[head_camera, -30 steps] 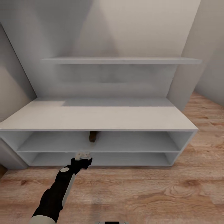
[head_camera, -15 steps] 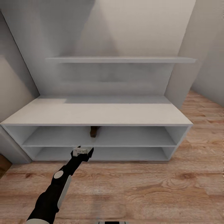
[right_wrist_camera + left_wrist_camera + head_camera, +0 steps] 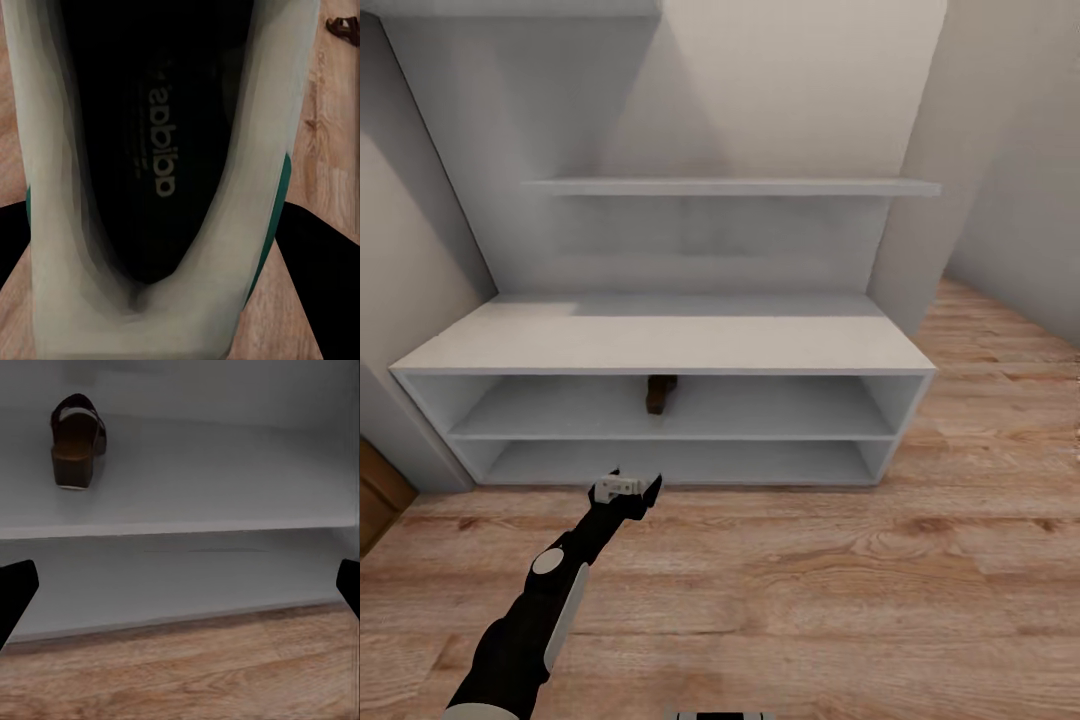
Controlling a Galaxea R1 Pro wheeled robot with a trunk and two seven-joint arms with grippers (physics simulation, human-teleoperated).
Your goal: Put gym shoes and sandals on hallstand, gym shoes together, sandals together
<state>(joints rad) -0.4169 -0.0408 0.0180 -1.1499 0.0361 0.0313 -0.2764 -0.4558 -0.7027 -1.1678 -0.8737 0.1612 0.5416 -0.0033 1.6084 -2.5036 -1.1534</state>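
- One dark brown leather open-backed sandal with a tan footbed (image 3: 661,393) is seen already set on the upper of the two low open shelves of the pale grey-white hallstand (image 3: 660,345), near its middle.
- A white gym shoe with green side stripes (image 3: 161,180) is seen close before the right gripper, apparently gripped at its heel; this cannot be confirmed.
- A second dark sandal (image 3: 343,28) lies on the light brown wood-plank floor (image 3: 860,600).
- The left gripper (image 3: 626,489) is spread wide with nothing held.
- Three items are judged left to place.
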